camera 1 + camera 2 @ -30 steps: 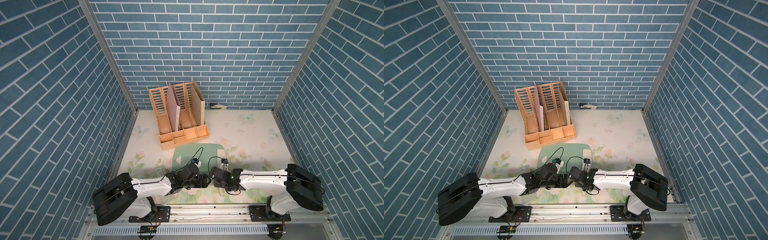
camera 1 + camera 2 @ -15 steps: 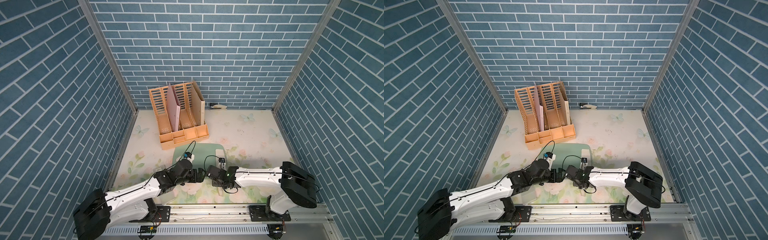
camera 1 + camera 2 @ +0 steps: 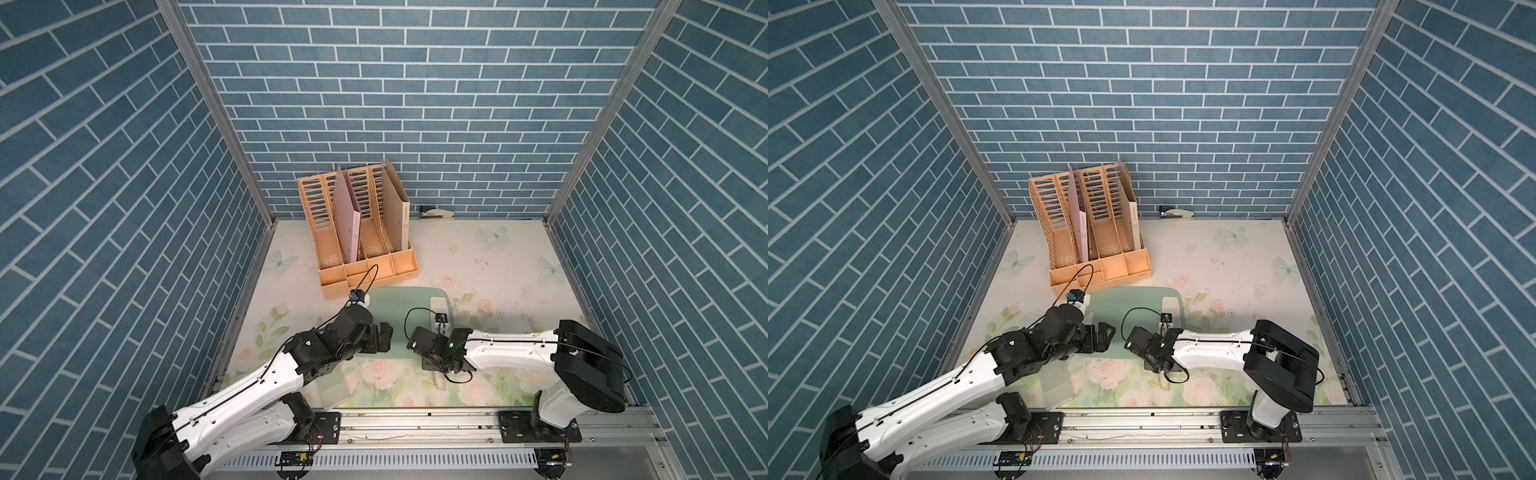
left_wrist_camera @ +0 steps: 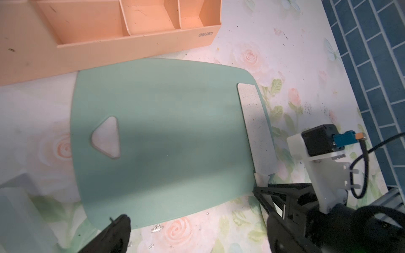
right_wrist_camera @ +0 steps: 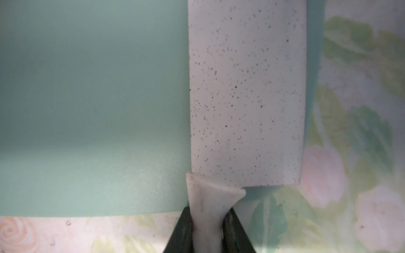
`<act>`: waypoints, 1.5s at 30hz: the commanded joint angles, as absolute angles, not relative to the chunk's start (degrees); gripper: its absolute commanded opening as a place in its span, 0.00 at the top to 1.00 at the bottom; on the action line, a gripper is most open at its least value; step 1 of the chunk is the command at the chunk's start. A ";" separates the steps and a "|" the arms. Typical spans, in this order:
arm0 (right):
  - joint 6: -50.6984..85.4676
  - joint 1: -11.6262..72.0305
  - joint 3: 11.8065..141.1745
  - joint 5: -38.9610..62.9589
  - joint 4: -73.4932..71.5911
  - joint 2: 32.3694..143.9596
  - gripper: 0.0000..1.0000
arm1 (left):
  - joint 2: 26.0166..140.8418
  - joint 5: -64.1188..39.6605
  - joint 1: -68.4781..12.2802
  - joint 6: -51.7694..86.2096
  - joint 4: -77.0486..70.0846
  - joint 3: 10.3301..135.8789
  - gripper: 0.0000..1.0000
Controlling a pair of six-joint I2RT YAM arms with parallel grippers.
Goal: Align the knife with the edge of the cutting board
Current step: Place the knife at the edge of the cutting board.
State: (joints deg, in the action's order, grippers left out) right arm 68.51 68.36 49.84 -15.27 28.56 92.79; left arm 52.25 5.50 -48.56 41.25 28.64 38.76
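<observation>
Entry: knife alignment, single moment.

- Lower left of centre in a top view: translucent sleeve (image 3: 332,384) lay flat on the floral mat, apart from the work. Probably just parked out of the way.
- Above it, the orange file organiser (image 3: 365,232) stood near the back wall. Its front tray sat just beside the far edge of the cutting board (image 3: 395,303), so there was little room to push the board that way.
- Left gripper (image 3: 384,338) hovered at the board's lower-left part with its jaws spread wide and nothing between them. Judged: kept close to steady the board if it slid, but not engaged.
- The board lay flat at centre frame, and the left wrist view showed its triangular hole (image 4: 107,137).
- The knife (image 3: 439,302) lay flat along the board's right-hand edge. In the right wrist view the blade (image 5: 245,87) ran nearly parallel to that edge, leaving a thin green strip beyond it. The heel corner overhung the board's rounded corner.
- Right gripper (image 5: 208,232) was clamped on the knife's pale handle, just off the board. Judged: held by the handle so the blade could be pivoted flat; alignment looked close, pending release.
</observation>
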 commanded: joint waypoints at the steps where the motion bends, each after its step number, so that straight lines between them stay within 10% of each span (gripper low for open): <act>1: 66.97 67.11 50.28 -15.29 31.21 93.91 1.00 | 52.18 7.65 -48.30 40.17 34.30 42.79 0.00; 45: 67.24 65.93 50.63 -14.85 33.48 92.89 1.00 | 50.43 13.71 -47.81 37.00 39.55 46.41 0.00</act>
State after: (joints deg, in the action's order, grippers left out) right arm 67.61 66.46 50.26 -14.15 29.52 92.79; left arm 51.00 12.84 -48.23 37.43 39.05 47.20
